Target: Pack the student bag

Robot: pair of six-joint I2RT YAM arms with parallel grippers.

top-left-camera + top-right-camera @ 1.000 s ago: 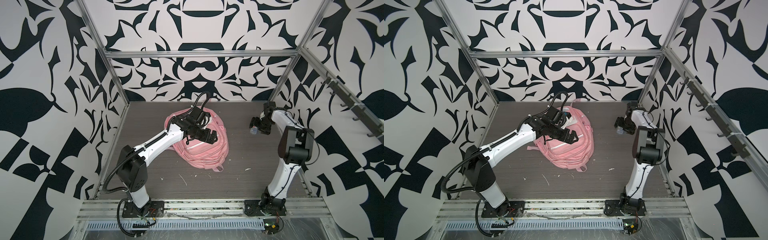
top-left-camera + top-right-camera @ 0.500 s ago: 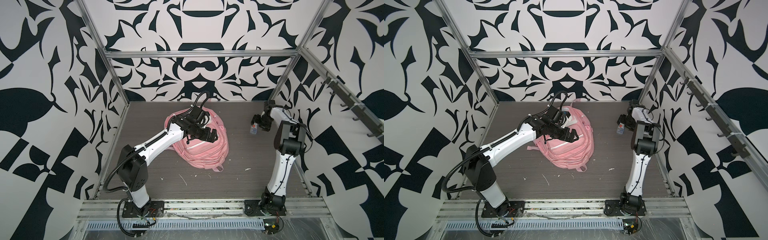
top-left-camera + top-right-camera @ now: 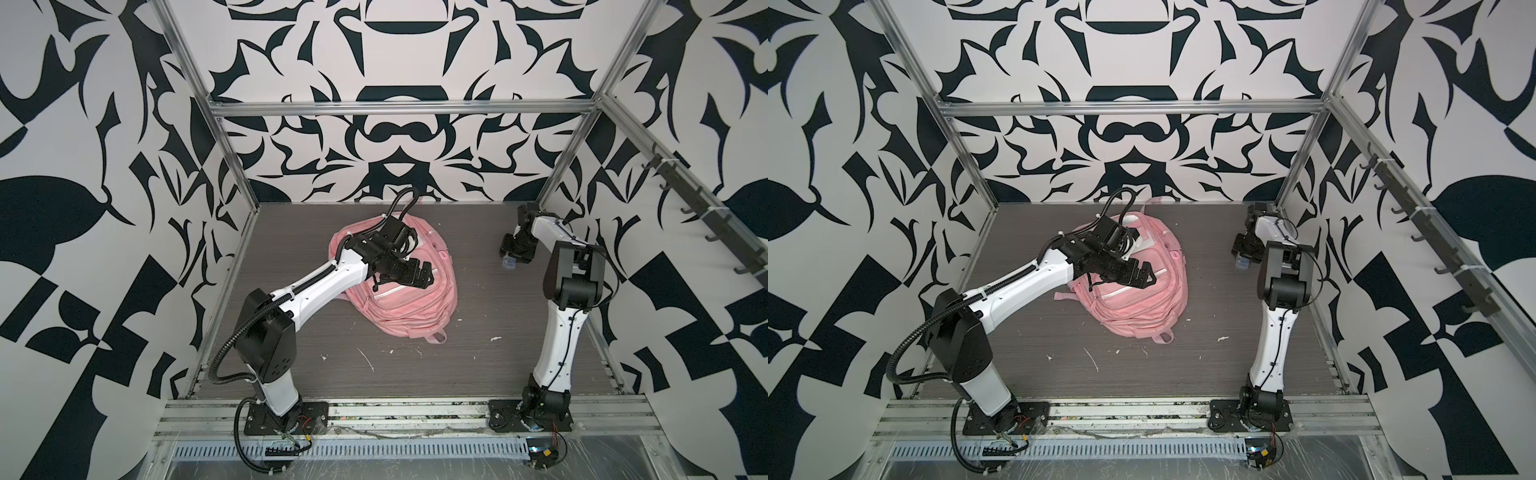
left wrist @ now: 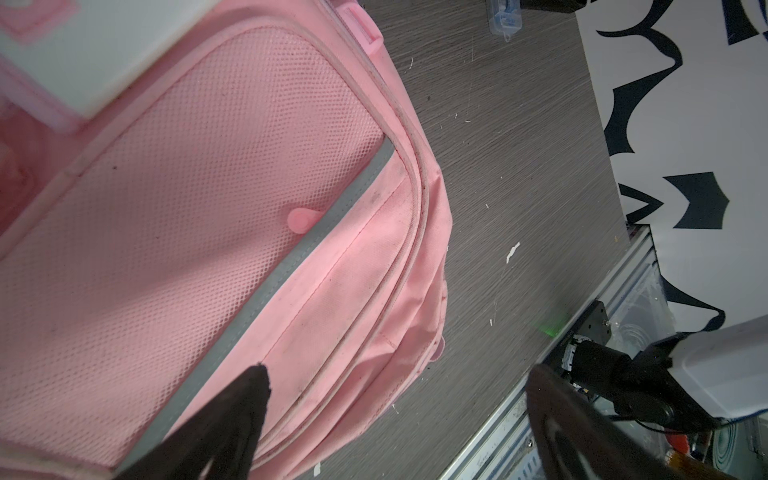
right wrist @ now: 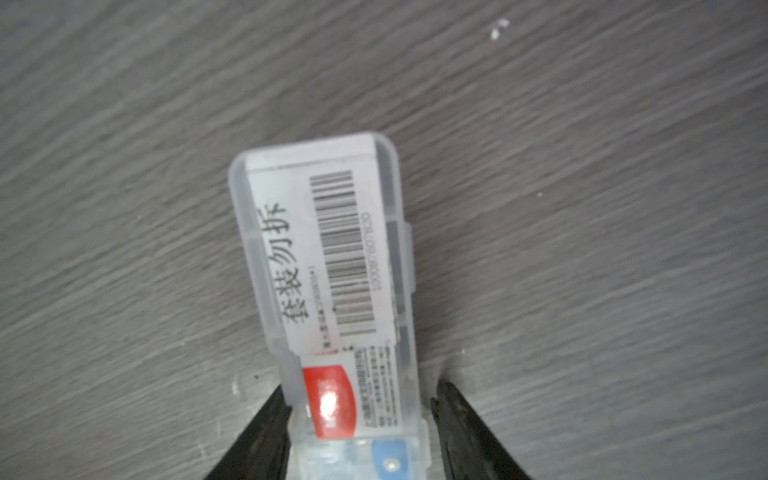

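Note:
The student bag (image 3: 411, 307) (image 3: 1142, 303) is a pink backpack lying flat mid-table; its mesh pocket and grey strip fill the left wrist view (image 4: 208, 208). My left gripper (image 3: 426, 276) (image 3: 1148, 276) (image 4: 397, 370) hovers just above the bag, jaws wide open and empty. At the far right, my right gripper (image 3: 513, 255) (image 3: 1244, 254) (image 5: 361, 392) points down over a small clear plastic box (image 3: 508, 262) (image 3: 1241, 262) (image 5: 324, 249) with a barcode label, lying on the table. The jaws straddle the box's near end: one finger touches its side, and a thin gap shows at the other.
The grey wood-grain table (image 3: 457, 365) carries small white scraps (image 3: 365, 359). An aluminium rail (image 3: 374, 419) runs along the front edge with both arm bases on it. A hook rail (image 3: 706, 216) lines the right wall. Patterned walls close in three sides.
The right arm's elbow has swung inward and its jaws have narrowed round the clear box. The left arm and the bag have stayed where they were.

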